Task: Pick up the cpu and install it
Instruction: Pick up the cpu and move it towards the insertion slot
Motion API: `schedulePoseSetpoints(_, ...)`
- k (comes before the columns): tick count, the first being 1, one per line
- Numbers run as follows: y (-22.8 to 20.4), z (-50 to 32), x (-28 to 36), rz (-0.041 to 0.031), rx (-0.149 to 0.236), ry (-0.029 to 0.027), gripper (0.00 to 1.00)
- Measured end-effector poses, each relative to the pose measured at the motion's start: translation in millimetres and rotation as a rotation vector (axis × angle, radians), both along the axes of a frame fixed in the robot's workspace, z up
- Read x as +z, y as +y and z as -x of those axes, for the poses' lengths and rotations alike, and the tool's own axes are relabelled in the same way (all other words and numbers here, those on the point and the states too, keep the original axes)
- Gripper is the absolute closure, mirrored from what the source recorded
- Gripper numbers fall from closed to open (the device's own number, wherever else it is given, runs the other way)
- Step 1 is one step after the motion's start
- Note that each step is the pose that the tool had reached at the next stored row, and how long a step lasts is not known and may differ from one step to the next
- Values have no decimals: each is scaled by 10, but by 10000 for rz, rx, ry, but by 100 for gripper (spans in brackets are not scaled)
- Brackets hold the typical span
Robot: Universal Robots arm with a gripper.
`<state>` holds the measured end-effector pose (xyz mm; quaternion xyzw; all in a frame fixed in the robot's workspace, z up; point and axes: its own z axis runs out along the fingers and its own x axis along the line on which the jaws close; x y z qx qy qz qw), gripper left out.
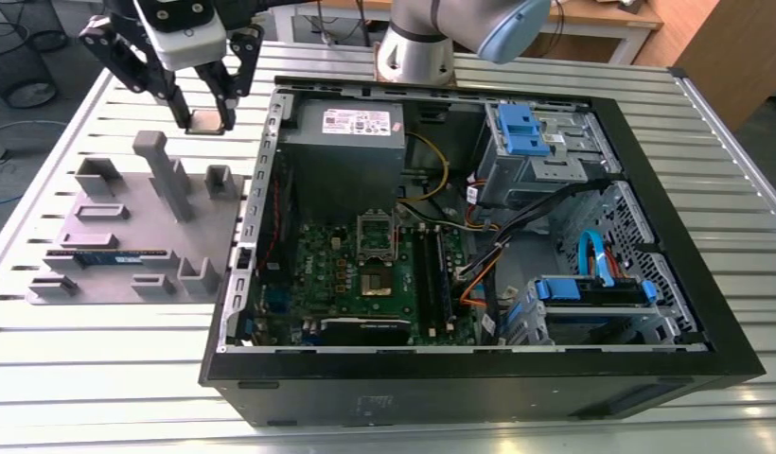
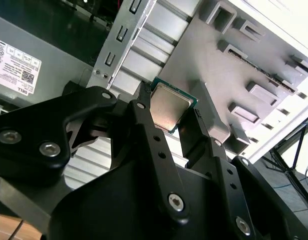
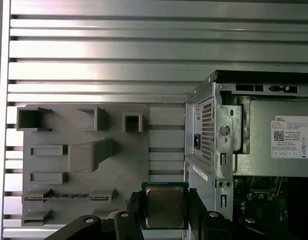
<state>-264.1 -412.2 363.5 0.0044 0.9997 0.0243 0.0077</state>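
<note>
Slatted metal surface [image 1: 111, 378] carrying a grey parts fixture [image 1: 123, 222] and an open computer case [image 1: 489, 383].

Nearest to me, my claw [image 1: 211, 119] is closed down to the width of the cpu [image 1: 209, 121] and grips it by two opposite edges. In both wrist views the chip's silvery top shows between my two black fingers [image 2: 147, 127]. The cpu hangs in the air in my grasp, clear of everything below and close to the side of the fixture that faces the case.

Below and just beyond lies the fixture. Its seats are bare, apart from a long blue-green memory stick [image 1: 111, 255] that rests in its slot.

Farther off stands the case with its side open. The motherboard [image 1: 362, 274] is exposed on its floor, and the power supply [image 1: 343, 128] sits at the end nearest my claw.

Progress, as I judge it: the pick-up is done, since the chip is lifted and firmly held. The carry into the case and the seating on the board are not yet done.
</note>
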Motion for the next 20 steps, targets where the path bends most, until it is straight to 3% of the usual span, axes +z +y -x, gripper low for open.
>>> schedulePoseSetpoints(7,0,-200,-2,-1,0,23,53)
schedulePoseSetpoints(20,2,-468,-4,-1,1,35,53)
